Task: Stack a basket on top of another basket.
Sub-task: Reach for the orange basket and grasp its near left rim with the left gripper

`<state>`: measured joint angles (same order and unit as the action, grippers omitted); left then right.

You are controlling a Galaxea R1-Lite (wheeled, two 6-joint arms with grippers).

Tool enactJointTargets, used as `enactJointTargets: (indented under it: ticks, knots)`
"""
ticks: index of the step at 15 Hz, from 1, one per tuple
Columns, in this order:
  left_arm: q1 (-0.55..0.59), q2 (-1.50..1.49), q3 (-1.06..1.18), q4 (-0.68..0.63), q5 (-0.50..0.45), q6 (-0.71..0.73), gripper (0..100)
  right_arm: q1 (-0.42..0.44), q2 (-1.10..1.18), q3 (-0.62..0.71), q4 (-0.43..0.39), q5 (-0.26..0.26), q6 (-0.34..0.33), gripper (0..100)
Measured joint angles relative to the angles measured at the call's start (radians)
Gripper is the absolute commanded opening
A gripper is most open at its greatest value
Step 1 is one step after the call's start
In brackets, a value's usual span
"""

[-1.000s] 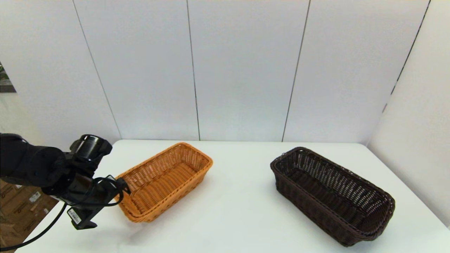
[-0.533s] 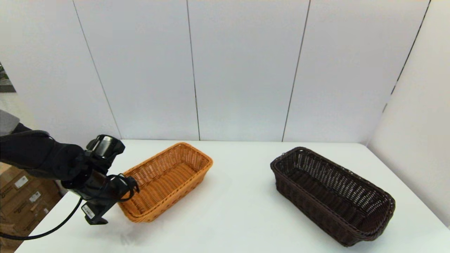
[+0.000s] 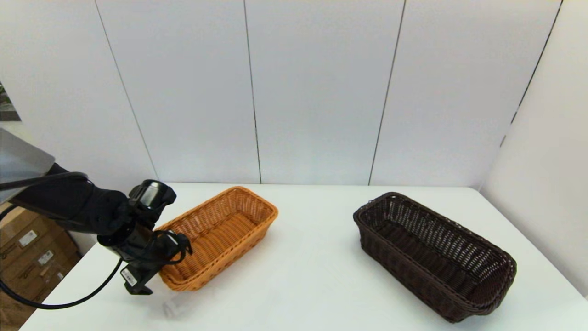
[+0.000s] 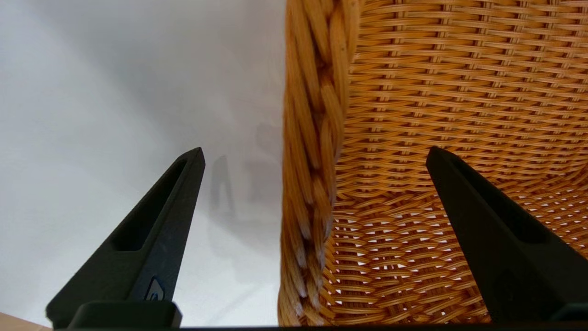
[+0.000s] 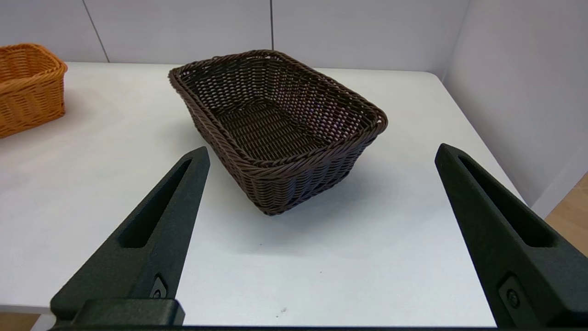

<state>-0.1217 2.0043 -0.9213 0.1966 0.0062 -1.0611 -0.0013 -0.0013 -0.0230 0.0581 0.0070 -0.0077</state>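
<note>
Orange-tan basket (image 3: 219, 236) on white table (image 3: 312, 276), at about 9 o'clock of the table's middle; long axis running from 7 toward 1 o'clock. Dark brown basket (image 3: 432, 253) at about 3 o'clock, well apart from the tan one, upright, resting flat on the table. Left pincer (image 4: 314, 154) at the tan basket's near end, at 7 o'clock of it, spread wide: one finger (image 4: 151, 230) outside over bare table, the other finger (image 4: 496, 230) inside over the weave, braided rim (image 4: 312, 184) between, not touched. Right pincer (image 5: 321, 151) spread wide too, gripping nothing, hanging back off the table's near edge, facing the dark basket.
</note>
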Motion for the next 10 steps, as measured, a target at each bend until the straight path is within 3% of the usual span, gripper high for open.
enactJointTargets:
  ticks: [5,6,10]
  knots:
    - [-0.003,0.004,-0.007,0.001,0.0,-0.005,100,0.0,0.0,0.0,0.0,0.0,0.0,100]
    - [-0.004,0.003,-0.007,0.001,0.0,-0.007,0,0.0,0.0,0.0,0.0,0.0,0.0,100]
    - [-0.005,0.003,-0.006,0.001,0.002,-0.006,0,0.0,0.0,0.0,0.0,0.0,0.001,100]
